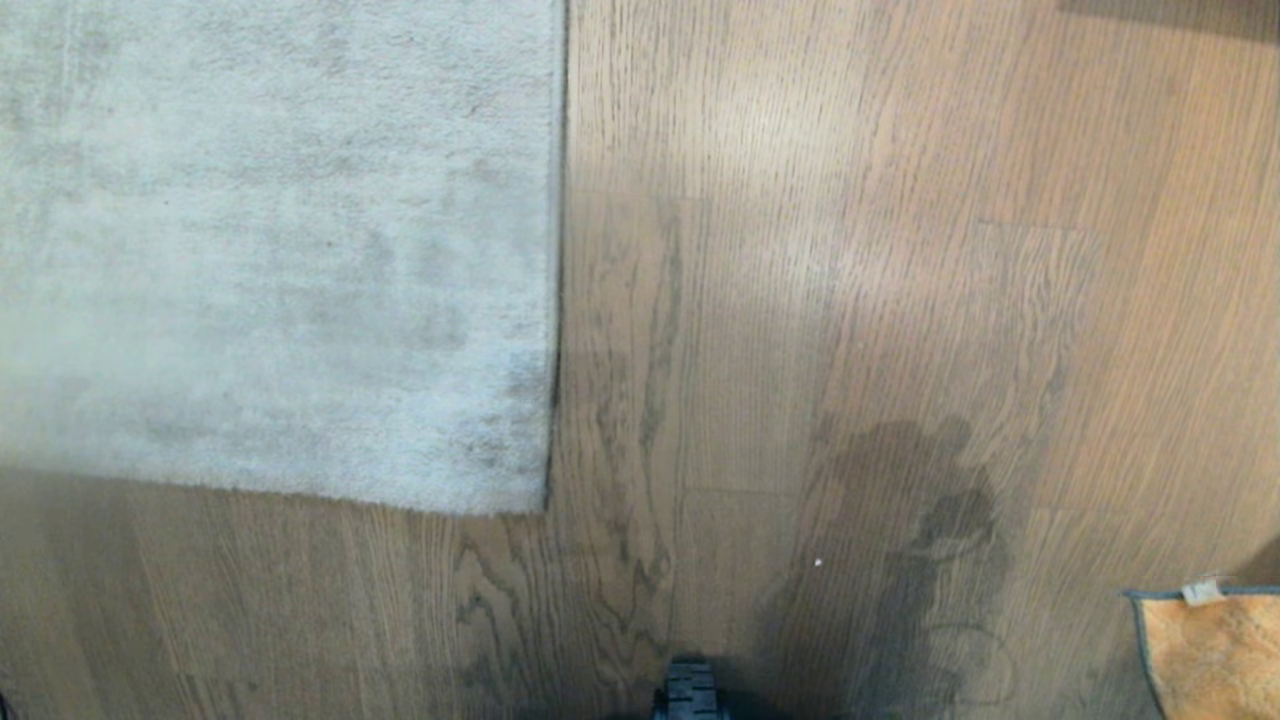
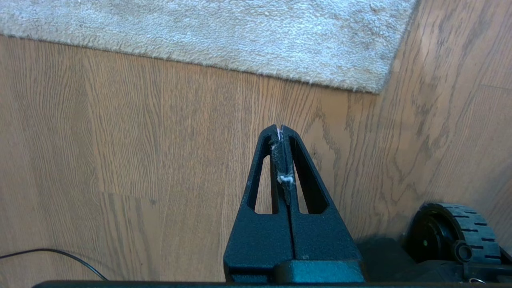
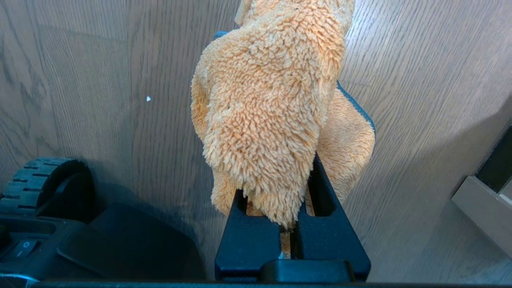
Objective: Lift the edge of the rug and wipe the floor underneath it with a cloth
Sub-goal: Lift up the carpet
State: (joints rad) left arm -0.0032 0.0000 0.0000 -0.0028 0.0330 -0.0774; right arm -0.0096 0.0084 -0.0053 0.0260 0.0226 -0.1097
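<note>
The pale grey rug (image 1: 270,250) lies flat at the upper left of the head view; its rug edge (image 1: 555,250) runs straight down to a square corner (image 1: 545,505) on the wood-grain floor (image 1: 800,250). The orange fuzzy cloth (image 1: 1215,650), with dark edging and a white tag, shows at the lower right corner. In the right wrist view my right gripper (image 3: 282,132) is shut on the cloth (image 3: 268,100), which bunches over its fingers above the floor. My left gripper (image 2: 281,127) is shut on nothing but lint, over bare floor short of the rug's corner (image 2: 376,90).
The base's black wheel (image 1: 690,690) sits at the bottom middle and shows in both wrist views (image 2: 452,232) (image 3: 40,184). A thin black cable (image 2: 60,256) lies on the floor near the left arm. A low furniture edge (image 3: 480,204) stands beside the right arm.
</note>
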